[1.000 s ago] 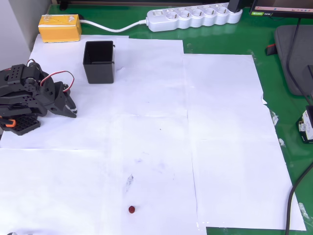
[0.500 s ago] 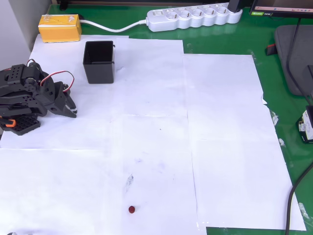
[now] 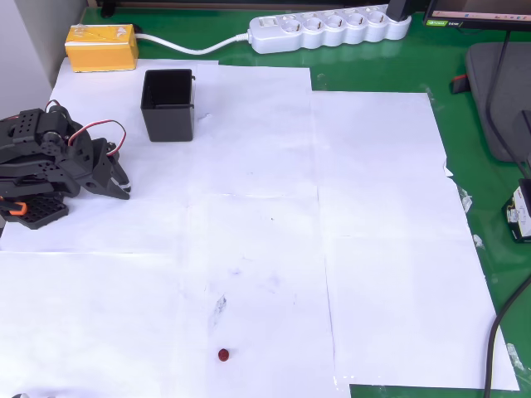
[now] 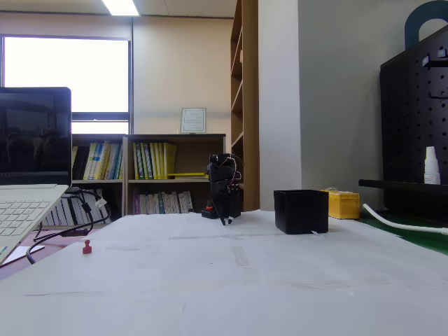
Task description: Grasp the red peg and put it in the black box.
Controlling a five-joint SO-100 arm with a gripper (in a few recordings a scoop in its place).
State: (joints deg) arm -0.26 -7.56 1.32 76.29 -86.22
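Note:
The tiny red peg point(image 3: 223, 355) lies on the white paper near the bottom edge of the overhead view; in the fixed view the red peg point(image 4: 87, 246) stands at the left. The black box point(image 3: 168, 104) stands upright and open-topped at the upper left, and the black box point(image 4: 301, 211) sits right of centre in the fixed view. My black arm is folded at the left edge, its gripper point(image 3: 122, 187) shut with the fingertips together, just below and left of the box and far from the peg. The gripper point(image 4: 225, 213) points down at the paper.
A yellow block point(image 3: 102, 46) lies beyond the box at the top left. A white power strip point(image 3: 328, 28) with its cable runs along the top. The green mat point(image 3: 489, 199) shows at the right with cables. A laptop point(image 4: 28, 189) stands left in the fixed view.

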